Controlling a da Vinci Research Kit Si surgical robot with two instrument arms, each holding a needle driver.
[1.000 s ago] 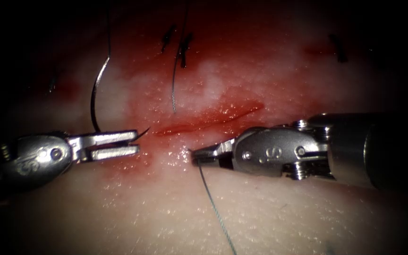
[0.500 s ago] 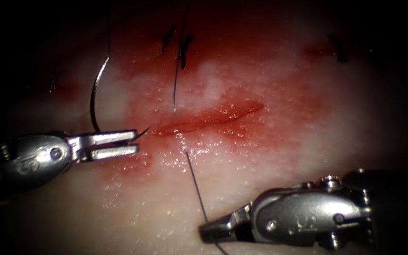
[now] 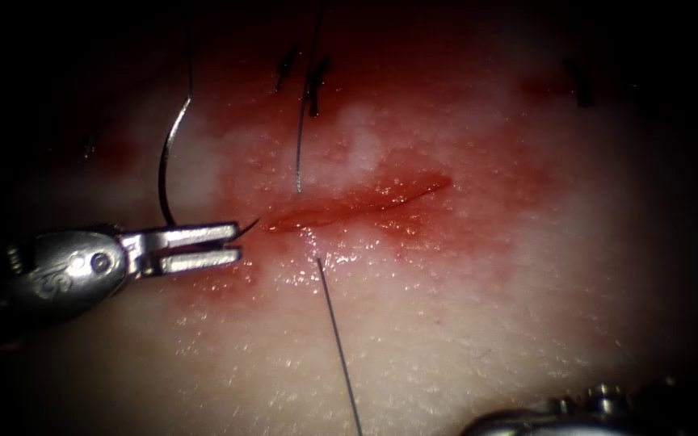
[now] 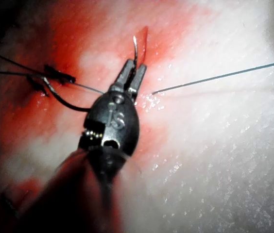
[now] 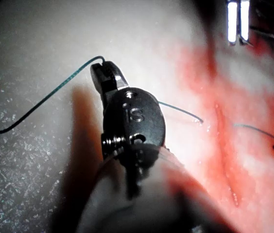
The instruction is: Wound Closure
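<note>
A: Steel on the left: the left pincer (image 3: 203,247) is clamped on the needle (image 3: 167,161) close to its point, just left of the cut (image 3: 357,206)'s left end. The curve rises free on the far side, outside the tissue (image 3: 486,307).

B: What changed?

A: The right pincer (image 5: 107,73) has drawn away to the near right edge, clamped on the thread (image 3: 337,339). More thread now runs from the spot just near the cut toward it, so thread is being pulled through.

B: Any containers?

A: No, only red fluid (image 3: 349,218) around the cut and dark cut ends of thread (image 3: 313,81) on the far side.
</note>
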